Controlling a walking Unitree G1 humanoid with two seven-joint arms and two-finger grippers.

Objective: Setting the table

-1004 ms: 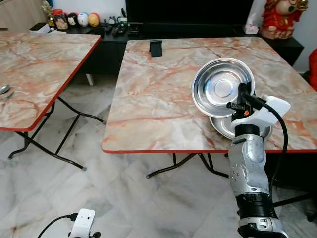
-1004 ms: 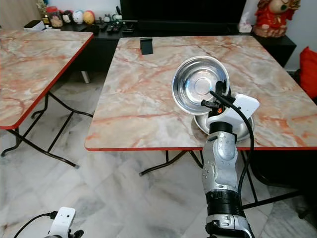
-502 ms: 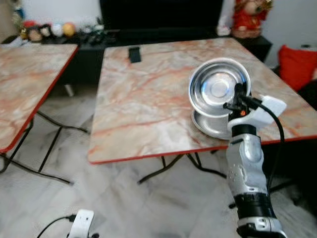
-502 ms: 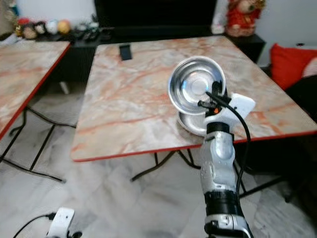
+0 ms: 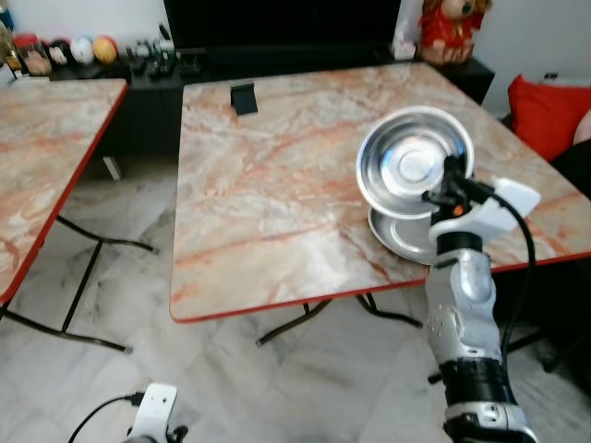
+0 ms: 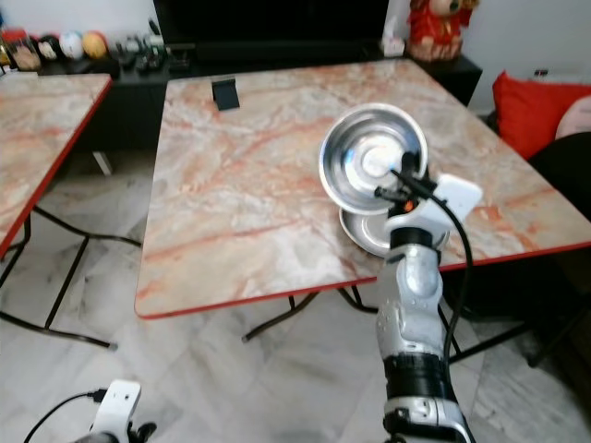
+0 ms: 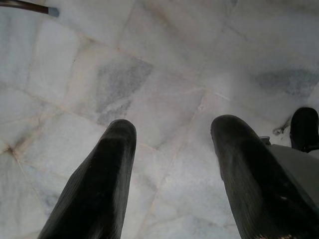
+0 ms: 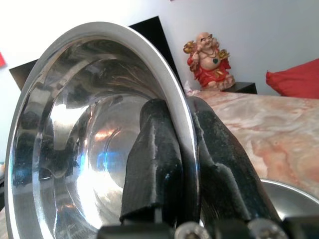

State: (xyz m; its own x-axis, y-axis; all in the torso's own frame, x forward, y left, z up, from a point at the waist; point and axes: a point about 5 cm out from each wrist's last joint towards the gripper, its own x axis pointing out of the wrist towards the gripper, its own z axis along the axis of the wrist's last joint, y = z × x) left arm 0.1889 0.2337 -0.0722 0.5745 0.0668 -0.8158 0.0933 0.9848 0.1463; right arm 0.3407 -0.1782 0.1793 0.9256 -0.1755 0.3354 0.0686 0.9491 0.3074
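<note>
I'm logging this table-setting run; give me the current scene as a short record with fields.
held item: steel bowl, tilted on edge above the table
holder: right pincer, shut on the bowl's rim
beneath: second steel bowl resting on the marble table
left pincer: open, idle over the floor

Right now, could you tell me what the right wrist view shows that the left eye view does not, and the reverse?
Right wrist view alone: the two fingers pinching the lifted steel bowl's rim, one inside and one outside.

Left eye view alone: the whole marble-patterned table, a black phone stand at its far side, and a second table to the left.

Both: the right hand holding the bowl tilted above a second steel bowl on the table, and a red figurine.
</note>
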